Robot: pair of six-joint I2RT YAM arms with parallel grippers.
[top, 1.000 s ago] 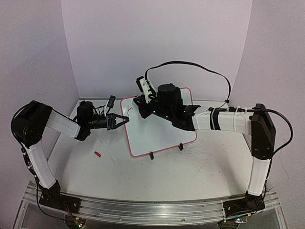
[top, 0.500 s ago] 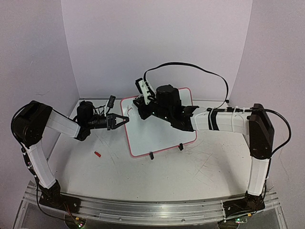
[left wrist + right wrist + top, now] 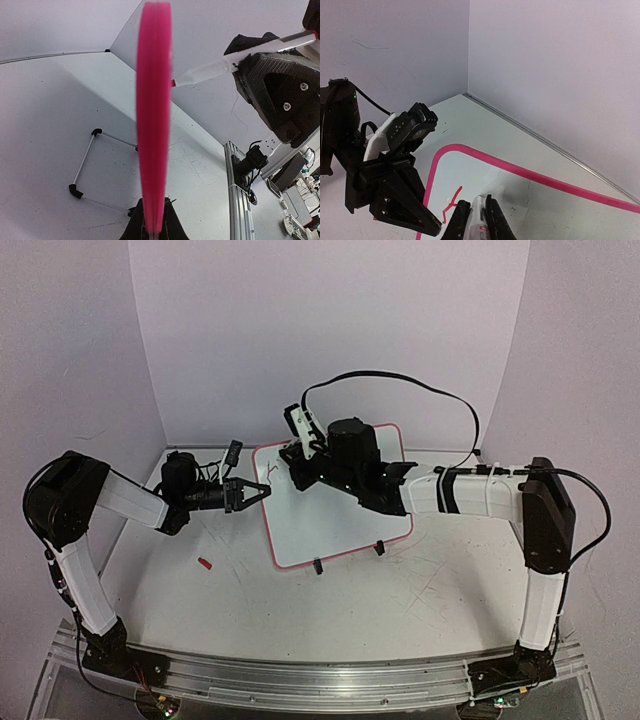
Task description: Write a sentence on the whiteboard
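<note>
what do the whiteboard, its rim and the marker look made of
Whiteboard: smooth white face with a faint sheen, probably a coated panel; what lies under the coating cannot be told. Rim: even pink, likely moulded plastic. Marker: whitish barrel with a red tip, likely plastic.

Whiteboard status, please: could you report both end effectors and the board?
Left end effector clamps whiteboard rim. Right end effector holds marker, tip at board. One red stroke written.

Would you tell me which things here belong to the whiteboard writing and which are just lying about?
In the job: whiteboard, clamped by left gripper; marker in right gripper, tip at the board.
Lying about: small red piece on the table.
</note>
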